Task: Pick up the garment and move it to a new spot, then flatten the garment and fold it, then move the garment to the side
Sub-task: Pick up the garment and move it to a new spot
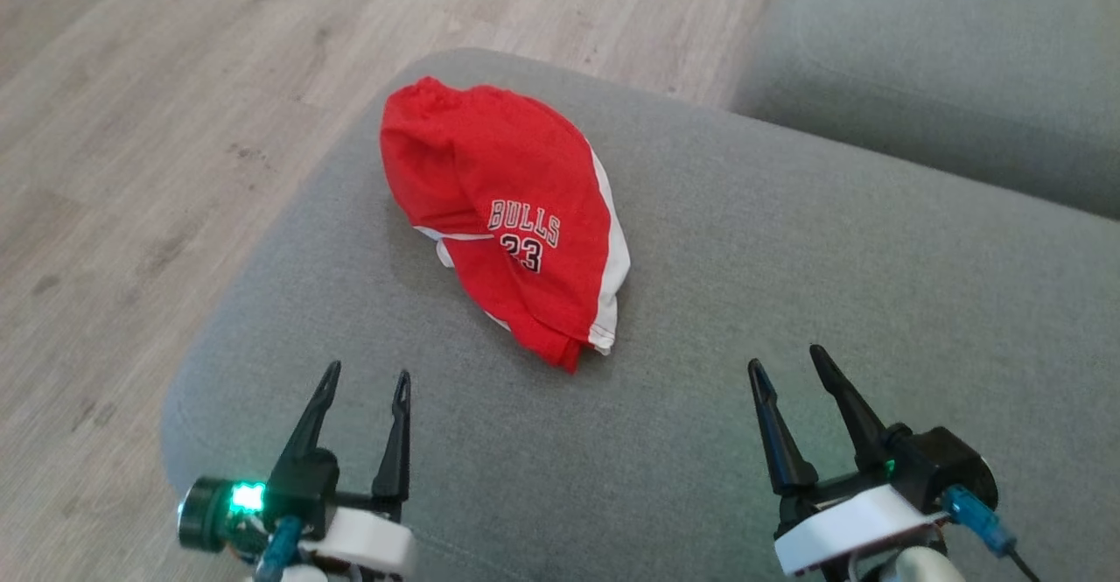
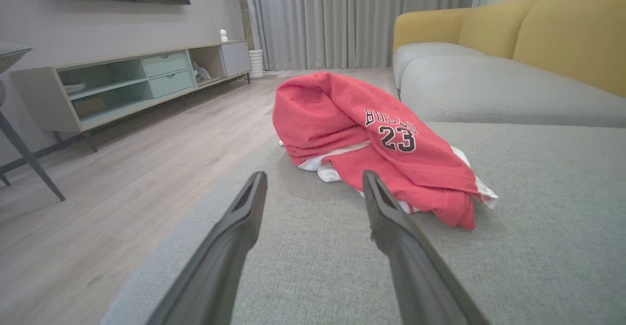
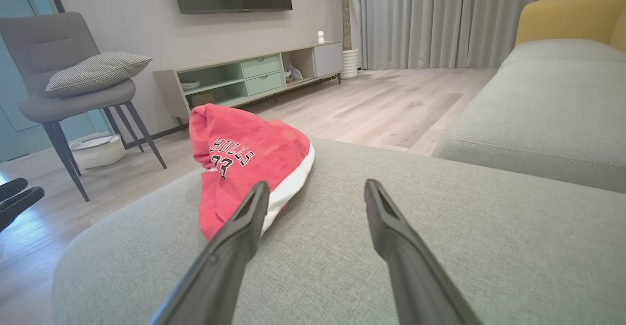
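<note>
Red garment (image 1: pixel 503 214) lying bunched on a grey cushion (image 1: pixel 787 284), toward the cushion's far left corner as your head camera sees it. You can read "BULLS 23" on its upper fold, and white trim runs along the edge that faces the cushion's middle. It is heaped, not flat, with folds doubled over one another and a narrow end pointing at the cushion's near edge.

Your left gripper (image 1: pixel 369 369) hovers over the cushion's near left part, its two dark fingers (image 1: pixel 395 442) spread apart with nothing between them. A green light (image 1: pixel 248 496) glows on its wrist. Your right gripper (image 1: pixel 785 357) hovers over the cushion's near right part, fingers likewise parted and empty. Both are short of the garment and apart from it.

From the left wrist, the garment sits just past the fingertips, on the cushion, slightly right of centre. From the right wrist, it sits past the left-hand finger, near the cushion's rounded corner.

Off the cushion's left edge lies pale wood floor (image 1: pixel 131 127). Beyond the cushion's far right edge is a second grey seat (image 1: pixel 945 57) with a yellow backrest (image 2: pixel 562 27). Farther from the cushion, across the floor, stand a low cabinet (image 2: pixel 122 80), grey curtains (image 2: pixel 352 17), and a chair (image 3: pixel 63 36) holding a pillow (image 3: pixel 98 71).
</note>
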Robot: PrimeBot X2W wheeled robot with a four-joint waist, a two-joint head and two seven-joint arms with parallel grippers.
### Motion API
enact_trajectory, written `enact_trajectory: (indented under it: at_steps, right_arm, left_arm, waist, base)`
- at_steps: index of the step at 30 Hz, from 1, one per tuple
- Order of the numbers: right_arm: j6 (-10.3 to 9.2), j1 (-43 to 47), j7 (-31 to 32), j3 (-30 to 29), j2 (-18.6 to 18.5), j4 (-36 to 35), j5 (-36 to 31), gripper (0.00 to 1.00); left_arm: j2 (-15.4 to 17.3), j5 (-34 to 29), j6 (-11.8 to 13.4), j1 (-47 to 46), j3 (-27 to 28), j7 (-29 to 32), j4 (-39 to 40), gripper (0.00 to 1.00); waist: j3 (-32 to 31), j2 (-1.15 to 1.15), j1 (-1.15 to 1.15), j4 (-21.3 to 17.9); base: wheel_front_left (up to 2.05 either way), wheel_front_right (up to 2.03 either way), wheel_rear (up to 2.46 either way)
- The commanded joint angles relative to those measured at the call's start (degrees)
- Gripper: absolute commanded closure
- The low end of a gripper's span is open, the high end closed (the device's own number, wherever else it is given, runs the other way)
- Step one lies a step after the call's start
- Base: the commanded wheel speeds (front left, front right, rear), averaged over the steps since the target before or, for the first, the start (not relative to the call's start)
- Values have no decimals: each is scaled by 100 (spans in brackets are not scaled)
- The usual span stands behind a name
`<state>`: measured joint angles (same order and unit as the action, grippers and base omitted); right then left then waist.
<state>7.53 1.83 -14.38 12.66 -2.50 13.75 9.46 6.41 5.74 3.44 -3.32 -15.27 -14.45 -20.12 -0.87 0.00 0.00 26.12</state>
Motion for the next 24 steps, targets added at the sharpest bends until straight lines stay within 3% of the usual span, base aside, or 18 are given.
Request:
enact_trajectory:
  at_steps: [1,8,13,17,24]
  right_arm:
    - [-4,-263,-62,84,-38,-150,-82,0]
    - [-4,-564,-62,-58,-38,-156,-317,0]
    - [-4,-809,-62,-84,-38,-140,-412,0]
    - [-4,-954,-62,-48,-38,-120,-380,0]
    - [-4,-1158,-62,29,-38,-141,-435,0]
  left_arm:
    - [80,-129,-85,-411,145,-55,171,0]
    - [521,-298,-681,-1818,4,53,-355,0]
    - [703,132,-1010,-3132,48,886,-1102,0]
    - [984,467,-1083,-3933,-150,1635,-1583,0]
    - [1557,1501,-1091,-4554,-1175,2476,-1983,0]
  waist:
    - [149,0,0,-97]
    - [728,0,0,-411]
    - [1159,0,0,-705]
    - [1400,0,0,-939]
    - [1648,0,0,-1255]
  base:
    - [0,0,0]
    - [0,0,0]
    - [0,0,0]
    - [0,0,0]
    - [0,0,0]
